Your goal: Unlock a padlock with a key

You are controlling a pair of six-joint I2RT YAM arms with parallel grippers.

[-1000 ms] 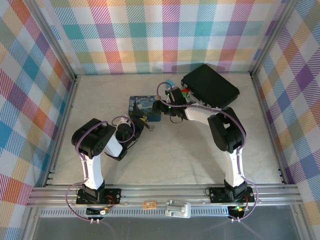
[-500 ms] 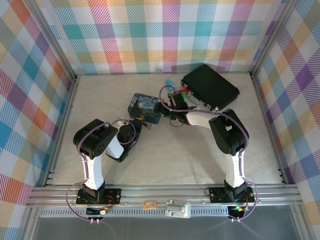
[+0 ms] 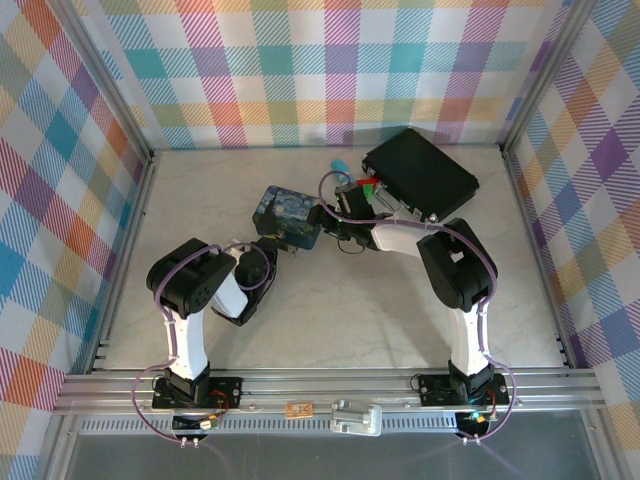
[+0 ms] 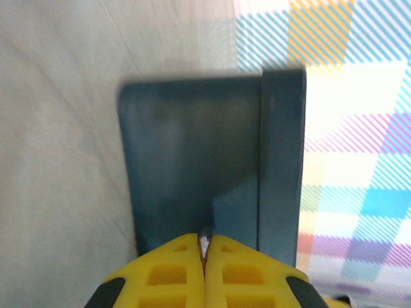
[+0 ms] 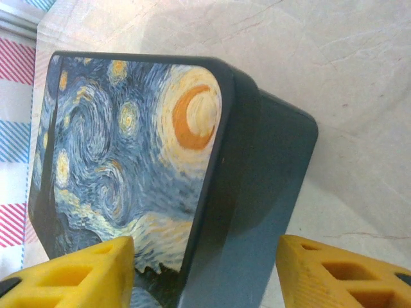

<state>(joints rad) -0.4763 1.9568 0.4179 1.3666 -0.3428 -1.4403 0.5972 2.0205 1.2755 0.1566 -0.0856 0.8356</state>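
The left gripper [image 4: 204, 249] is clenched just beside the tin's [image 4: 192, 160] near wall, pinching a thin metal sliver, probably the key [image 4: 204, 237]. The right gripper [image 5: 202, 276] is spread astride the tin, with a gap at one finger. The padlock, presumably on the tin's near side, is too small to make out. Likely step: steadying the tin. Next comes a firm hold, then fine key alignment.

Starry-Night tin [image 3: 290, 212] near black case [image 3: 420, 172]
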